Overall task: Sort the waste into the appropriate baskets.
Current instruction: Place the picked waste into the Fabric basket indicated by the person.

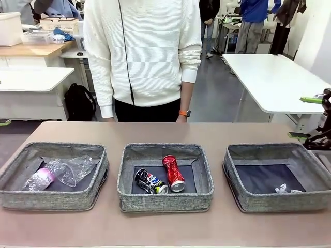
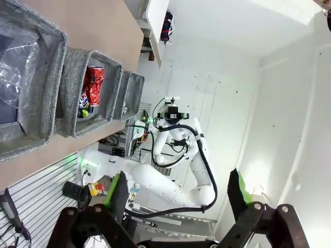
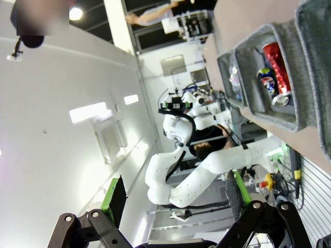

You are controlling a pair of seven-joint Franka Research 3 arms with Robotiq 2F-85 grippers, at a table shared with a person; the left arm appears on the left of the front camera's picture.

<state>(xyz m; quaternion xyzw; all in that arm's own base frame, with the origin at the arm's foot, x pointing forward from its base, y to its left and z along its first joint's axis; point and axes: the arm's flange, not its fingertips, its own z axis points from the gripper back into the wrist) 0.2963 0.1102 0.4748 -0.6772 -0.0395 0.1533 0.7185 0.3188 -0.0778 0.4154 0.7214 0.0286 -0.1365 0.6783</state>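
Three grey woven baskets stand in a row. The left basket (image 1: 51, 199) holds a clear bottle with a pink label (image 1: 44, 177) and a crumpled clear bottle (image 1: 77, 167). Side by side in the middle basket (image 1: 165, 201) lie a red can (image 1: 173, 173) and a dark can (image 1: 151, 182). A small white scrap (image 1: 282, 189) lies in the right basket (image 1: 274, 201). My right gripper (image 1: 305, 118) hangs open high above the table's right end. In the wrist views, the left gripper (image 2: 178, 194) and the right gripper (image 3: 174, 194) are open and hold nothing.
A person in a white sweater (image 1: 142, 51) stands at the far side of the table, hands hanging down. Bare tabletop (image 1: 165, 227) runs in front of the baskets and behind them. White tables stand farther back.
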